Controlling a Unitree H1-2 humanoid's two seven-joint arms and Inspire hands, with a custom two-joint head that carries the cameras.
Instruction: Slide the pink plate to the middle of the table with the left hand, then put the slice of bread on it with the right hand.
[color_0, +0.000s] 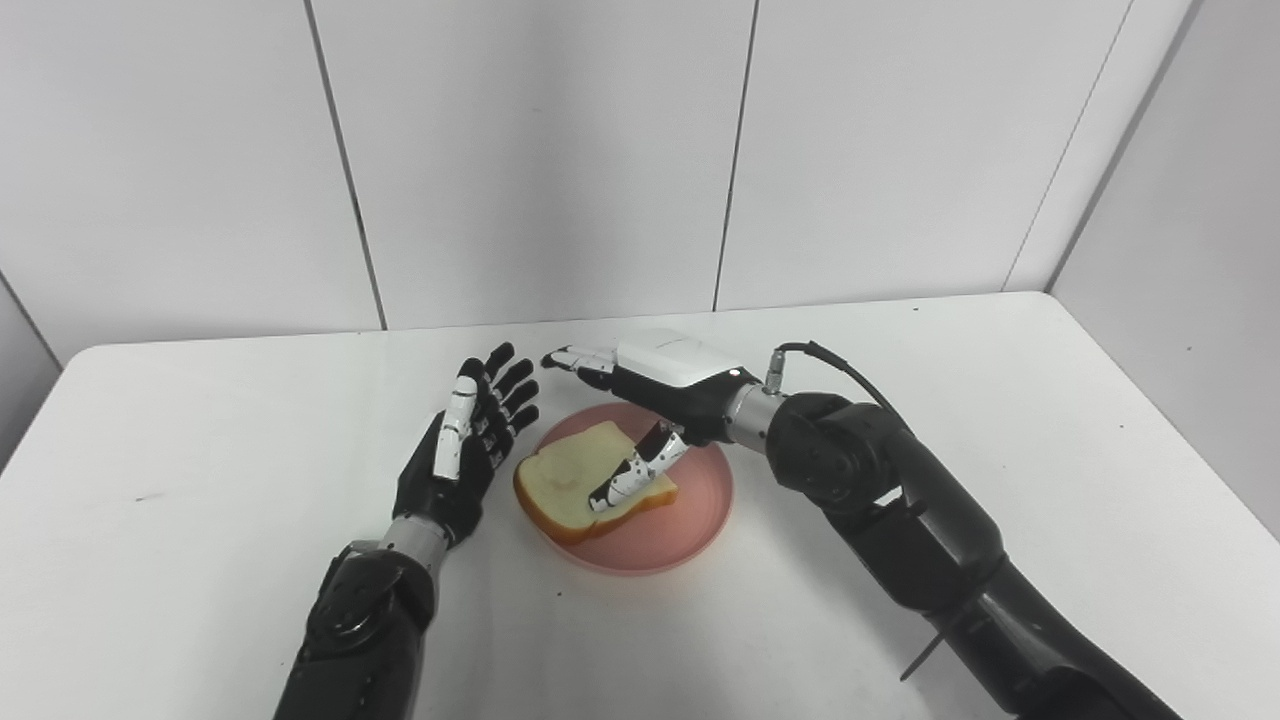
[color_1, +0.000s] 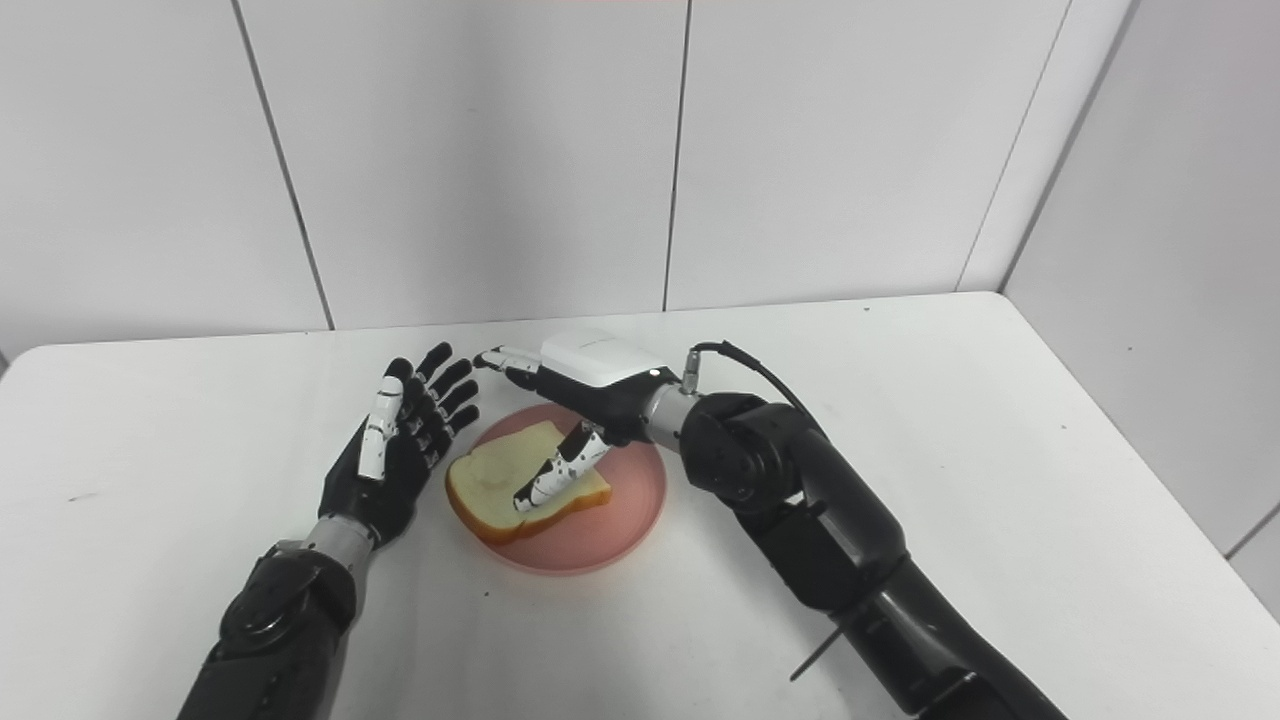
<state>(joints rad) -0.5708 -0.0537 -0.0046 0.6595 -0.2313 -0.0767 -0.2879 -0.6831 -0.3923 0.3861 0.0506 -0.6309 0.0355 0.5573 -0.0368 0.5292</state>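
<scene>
The pink plate (color_0: 690, 520) sits near the middle of the white desk (color_0: 200, 560), closer to its front edge than its back edge. The slice of bread (color_0: 570, 478) lies on the plate's left part, overhanging the rim. The right hand (color_0: 660, 385) hovers above it, fingers (color_0: 632, 478) spread, one touching the bread, gripping nothing. The left hand (color_0: 470, 440) stands just beside the plate's left rim, fingers wide, holding nothing.
</scene>
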